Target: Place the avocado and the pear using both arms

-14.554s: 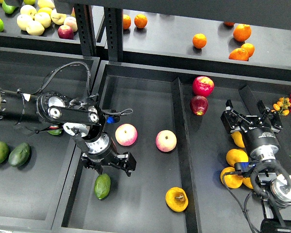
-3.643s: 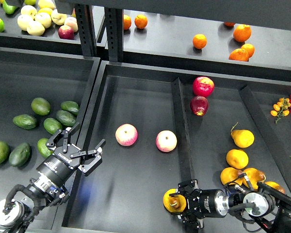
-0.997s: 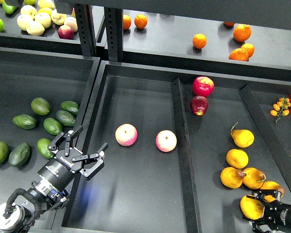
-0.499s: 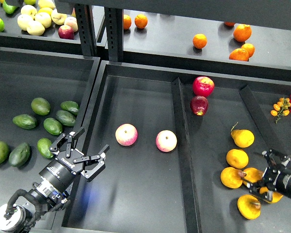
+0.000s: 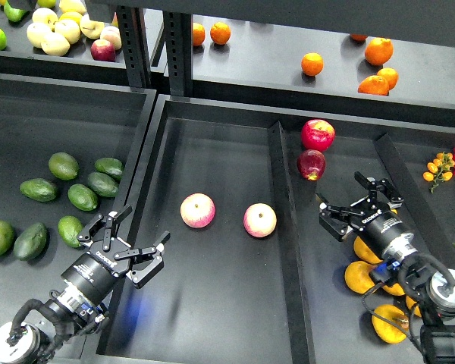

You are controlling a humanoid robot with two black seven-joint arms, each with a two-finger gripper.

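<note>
Head view, the only one I have: my left gripper (image 5: pixel 125 246) hangs over the wall between the left tray (image 5: pixel 30 296) and the middle tray (image 5: pixel 212 303), jaws spread wide, nothing in them. The avocado (image 5: pixel 70 230) lies in the left tray just beside that gripper, its right side partly hidden by my fingers (image 5: pixel 106 225). Darker avocados (image 5: pixel 82 196) sit above it.

Over on the right, my right gripper (image 5: pixel 356 205) hovers above the right tray (image 5: pixel 326 318), jaws wide and empty. My arm covers much of the yellow pear cluster (image 5: pixel 360 277) beneath it, so I can't count them. The pear (image 5: pixel 389 324) lies near the tray's front edge, partly behind my wrist, dark stem end hard to make out.

Two pink-yellow apples (image 5: pixel 197 210) rest mid-tray in the middle tray, clear of both arms.
</note>
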